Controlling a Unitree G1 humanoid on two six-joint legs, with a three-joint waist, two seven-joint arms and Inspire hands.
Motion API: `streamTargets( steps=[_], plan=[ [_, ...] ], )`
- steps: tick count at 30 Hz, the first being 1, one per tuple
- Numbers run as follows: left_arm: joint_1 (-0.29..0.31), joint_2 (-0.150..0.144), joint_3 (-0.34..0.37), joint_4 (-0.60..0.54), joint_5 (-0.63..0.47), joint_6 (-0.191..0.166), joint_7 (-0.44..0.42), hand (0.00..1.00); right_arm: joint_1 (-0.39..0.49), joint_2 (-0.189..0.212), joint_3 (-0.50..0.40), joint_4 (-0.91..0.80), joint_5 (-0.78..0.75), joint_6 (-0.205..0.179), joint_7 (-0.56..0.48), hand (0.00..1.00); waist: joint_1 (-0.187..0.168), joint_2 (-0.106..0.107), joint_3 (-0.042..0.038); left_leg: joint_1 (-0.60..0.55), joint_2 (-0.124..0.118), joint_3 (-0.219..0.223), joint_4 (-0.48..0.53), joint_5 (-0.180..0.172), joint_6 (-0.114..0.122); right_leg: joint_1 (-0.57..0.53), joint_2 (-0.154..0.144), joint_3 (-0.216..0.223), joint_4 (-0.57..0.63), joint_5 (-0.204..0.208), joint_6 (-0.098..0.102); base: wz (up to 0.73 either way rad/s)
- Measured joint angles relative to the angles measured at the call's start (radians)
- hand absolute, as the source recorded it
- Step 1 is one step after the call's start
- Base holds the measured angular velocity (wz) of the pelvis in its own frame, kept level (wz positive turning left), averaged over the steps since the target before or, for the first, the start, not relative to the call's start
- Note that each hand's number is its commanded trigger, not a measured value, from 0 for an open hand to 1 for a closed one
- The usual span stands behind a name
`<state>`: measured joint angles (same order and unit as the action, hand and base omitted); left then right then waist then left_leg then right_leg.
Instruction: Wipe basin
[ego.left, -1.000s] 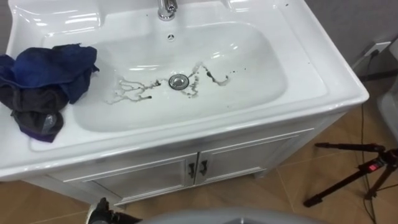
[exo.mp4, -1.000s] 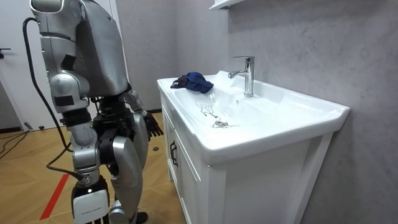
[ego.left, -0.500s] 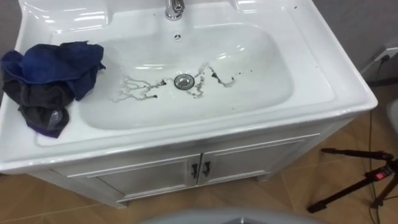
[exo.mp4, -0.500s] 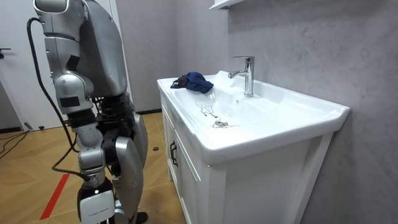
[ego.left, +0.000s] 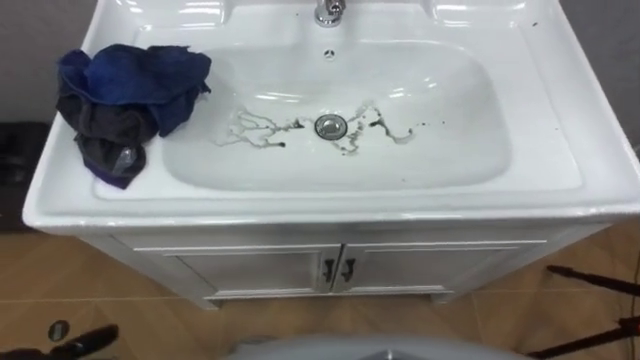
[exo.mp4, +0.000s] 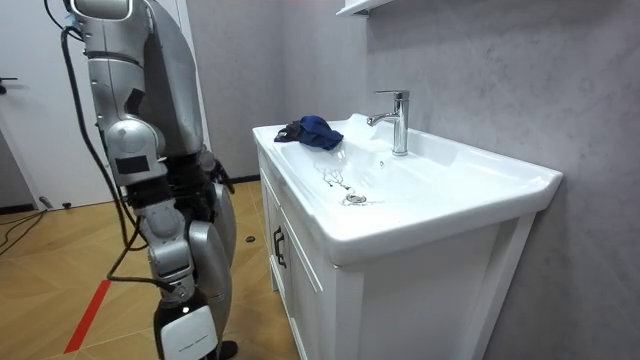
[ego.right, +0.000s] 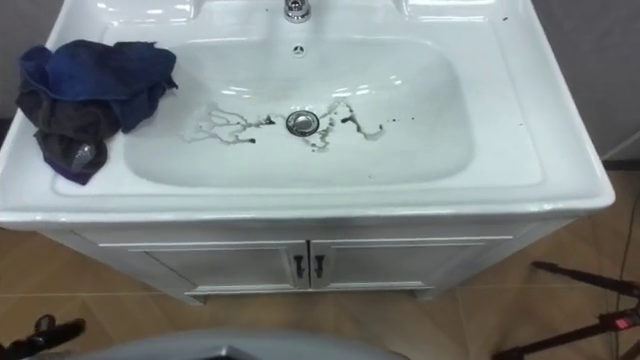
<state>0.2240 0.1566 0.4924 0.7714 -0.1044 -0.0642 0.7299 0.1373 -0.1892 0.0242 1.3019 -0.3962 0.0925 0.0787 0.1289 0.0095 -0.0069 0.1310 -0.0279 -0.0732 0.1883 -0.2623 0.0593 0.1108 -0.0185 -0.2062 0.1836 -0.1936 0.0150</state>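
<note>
Eye views, looking down: basin (ego.left: 470, 130) takes up most of the vanity top (ego.left: 600, 150). Its long axis runs left-right, parallel to the front edge. Drain (ego.left: 331, 125) sits mid-bowl, with the tap (ego.left: 328, 10) base at the middle of the back edge. Dark squiggly stains (ego.left: 262, 130) spread both ways from the drain along that axis, and a few specks trail off to the right.

Cloth (ego.left: 130, 95) is bunched on the left rim, toward the back-left corner. Its right edge laps over the lip of the bowl. Its long axis runs roughly back to front: blue folds at the back, a darker part with a shiny patch pointing at the front edge.

Below the front edge are two cabinet doors with paired handles (ego.left: 337, 270). Tripod legs (ego.right: 585, 300) lie on the floor at lower right.

The room view adds the tap as a full upright column (exo.mp4: 399, 120) with its spout over the bowl, the cloth at the far end of the top, and a shelf edge (exo.mp4: 360, 8) on the wall above. The robot stands upright on the wood floor just off the vanity's front, on the room view's left. What I read as its left hand (exo.mp4: 217, 177) is low by the waist, apart from the cabinet and not touching the cloth or basin. Finger state: cannot tell, too small here.
</note>
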Motion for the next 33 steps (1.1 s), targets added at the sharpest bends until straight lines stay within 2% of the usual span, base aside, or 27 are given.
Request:
streamTargets(
  steps=[2,4,7,12,13,15,20,23,27,30,33],
  plan=[
    [-0.001,0.003,0.041,-0.080,-0.022,-0.017,0.063,0.00,0.015,0.000,-0.019,-0.023,-0.001,-0.010,-0.008,0.00,0.004,0.004,-0.0023,0.000,0.000,-0.005,-0.001,0.000,0.000,-0.001,0.000,0.000,0.000,0.000,0.000,0.00],
    [-0.012,0.025,0.067,-0.158,-0.031,-0.053,0.138,0.00,0.038,-0.002,-0.018,-0.053,0.001,-0.016,-0.015,0.00,0.016,0.011,-0.0055,0.002,0.001,-0.009,-0.004,0.000,0.001,-0.008,0.001,0.000,0.002,0.000,0.000,0.00],
    [-0.018,0.046,0.089,-0.268,-0.059,-0.076,0.208,0.00,0.047,-0.006,-0.019,-0.062,-0.007,-0.027,-0.022,0.00,0.017,0.026,-0.0049,-0.003,-0.001,-0.009,-0.004,0.001,0.002,-0.017,0.001,0.006,0.004,0.000,0.000,-0.06],
    [-0.041,0.105,0.135,-0.392,-0.057,-0.115,0.257,0.00,0.073,-0.009,-0.026,-0.077,-0.007,-0.056,-0.037,0.00,0.015,0.044,-0.0050,0.000,-0.002,-0.010,-0.004,0.003,0.002,-0.022,0.001,0.014,0.004,0.000,0.000,-0.06],
    [-0.041,0.113,0.135,-0.432,-0.056,-0.133,0.271,0.00,0.082,-0.011,-0.026,-0.081,-0.005,-0.062,-0.037,0.00,0.013,0.047,-0.0042,-0.001,-0.003,-0.011,-0.003,0.003,0.003,-0.022,0.000,0.015,0.003,0.000,0.000,-0.10],
    [-0.054,0.120,0.135,-0.478,-0.040,-0.147,0.286,0.00,0.088,-0.010,-0.026,-0.077,-0.006,-0.071,-0.034,0.00,0.010,0.049,-0.0032,-0.002,-0.004,-0.011,-0.002,0.003,0.003,-0.024,0.000,0.020,0.003,0.000,0.000,-0.05],
    [-0.084,0.157,0.135,-0.558,0.003,-0.155,0.307,0.00,0.095,-0.012,-0.026,-0.059,-0.002,-0.078,-0.034,0.00,-0.012,0.049,-0.0021,0.001,-0.003,-0.011,-0.009,0.003,0.003,-0.022,0.004,0.026,0.003,0.001,-0.003,-0.05],
    [-0.092,0.192,0.133,-0.660,0.033,-0.171,0.310,0.00,0.102,-0.013,-0.026,-0.058,-0.006,-0.081,-0.032,0.00,-0.024,0.049,0.0010,0.000,-0.001,-0.008,-0.014,0.003,0.003,-0.024,0.005,0.029,0.002,0.002,-0.005,-0.04],
    [-0.096,0.195,0.131,-0.741,0.109,-0.186,0.299,0.00,0.097,-0.014,-0.025,-0.048,-0.002,-0.086,-0.023,0.00,-0.031,0.055,0.0054,0.002,-0.001,0.004,-0.017,0.004,0.004,-0.027,0.008,0.053,0.003,0.003,-0.005,-0.10],
    [-0.102,0.195,0.124,-0.767,0.126,-0.185,0.267,0.00,0.097,-0.016,-0.026,-0.049,-0.004,-0.091,-0.001,0.00,-0.052,0.059,0.0144,0.004,-0.001,0.006,-0.018,0.004,0.005,-0.026,0.007,0.054,0.001,0.003,-0.005,-0.02],
    [-0.101,0.195,0.060,-0.806,0.184,-0.185,0.238,0.00,0.099,-0.008,-0.025,-0.048,-0.006,-0.091,0.004,0.00,-0.073,0.052,0.0200,0.007,-0.001,0.007,-0.018,0.004,0.005,-0.024,0.007,0.056,0.000,0.003,-0.005,-0.03]
  ],
)
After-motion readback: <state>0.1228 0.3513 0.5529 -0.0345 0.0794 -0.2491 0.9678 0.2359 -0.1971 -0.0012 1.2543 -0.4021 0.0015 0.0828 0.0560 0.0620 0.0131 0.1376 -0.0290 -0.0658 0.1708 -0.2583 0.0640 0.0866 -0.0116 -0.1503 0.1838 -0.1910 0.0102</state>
